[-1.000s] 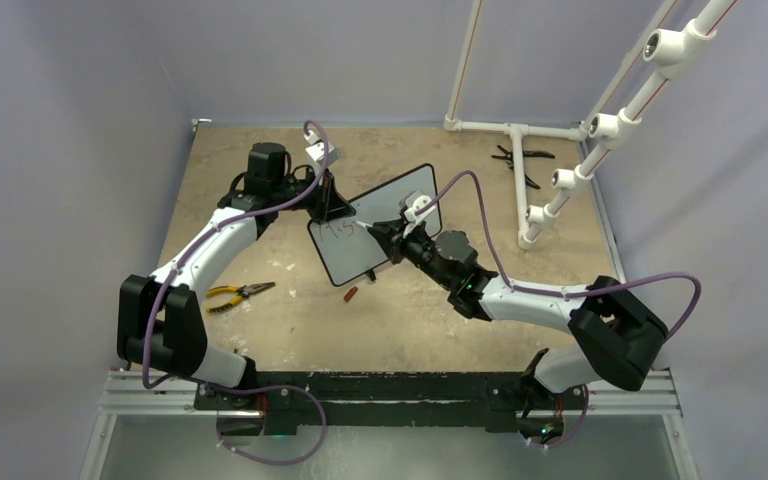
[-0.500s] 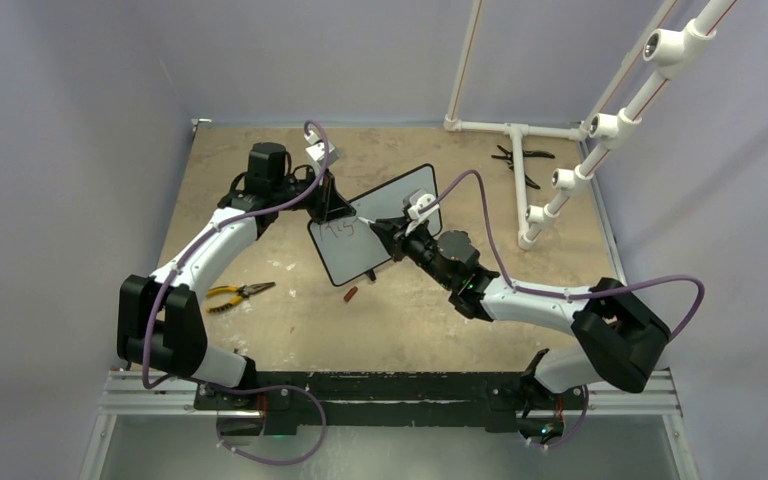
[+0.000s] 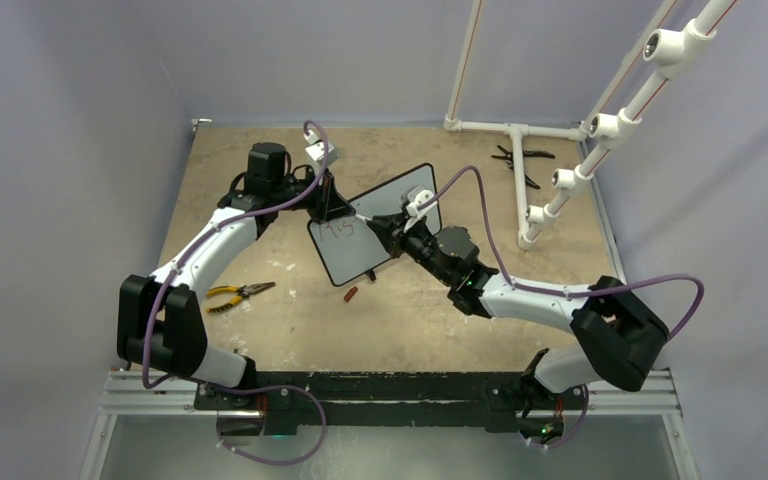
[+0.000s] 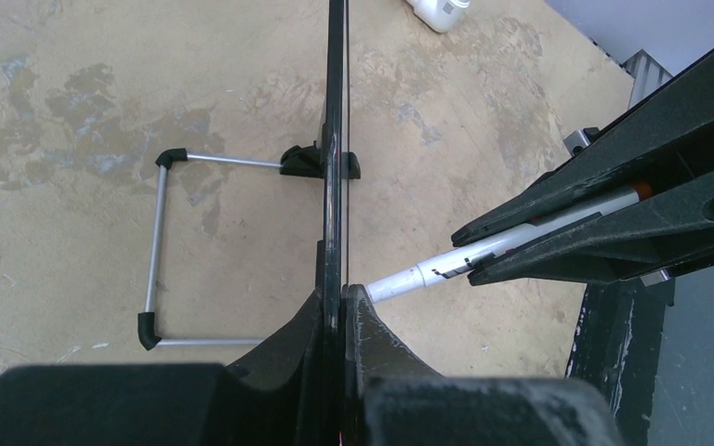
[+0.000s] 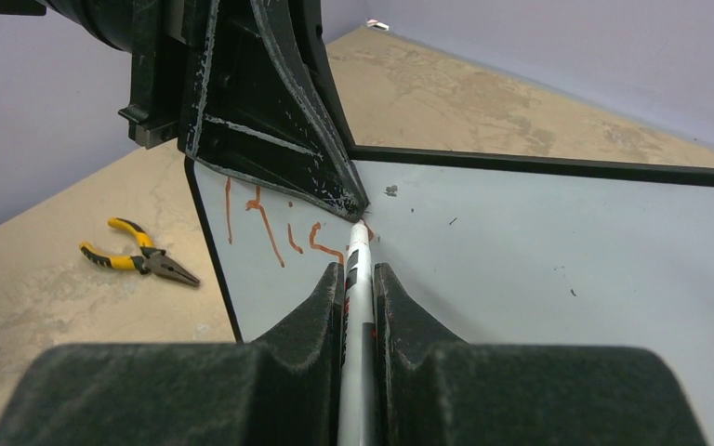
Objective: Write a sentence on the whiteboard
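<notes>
Moved since a second ago: right gripper (image 3: 385, 228) and its marker (image 5: 357, 279), shifted a little up and to the left across the board, toward the left gripper (image 3: 332, 205). All else unchanged.

1. Table (image 3: 290, 330): tan, stained top carrying every item below.
2. White PVC pipe frame (image 3: 480, 126): far right corner, well apart from the board.
3. Whiteboard (image 3: 360, 255): black-framed, rounded corners, at mid-table between the two arms and turned at a slant. In the left wrist view it stands upright and edge-on, on a black foot (image 4: 321, 163) with a wire stand (image 4: 158, 242) behind it. In the overhead view the right wrist covers part of its right half.
4. Left gripper: jaws pinched tight on the board's upper edge, one finger on each face. The finger on the writing face hides the strip of board just above the lettering.
5. Right gripper: jaws closed on the marker barrel, which lies between the fingers with its tip pointing away.
6. Yellow-handled pliers (image 3: 235, 293): flat on the table, left of the board and apart from it.
7. Black pliers (image 3: 532, 154): far right, beside the pipe frame.
8. Marker: white barrel, tip on the board face, just beside the left gripper's fingertip.
9. Sentence (image 5: 274, 228): a few thin red strokes at the board's upper left corner, ending at the marker tip.
10. Small red piece (image 3: 351, 294): on the table near the board's near edge, too small to identify.
</notes>
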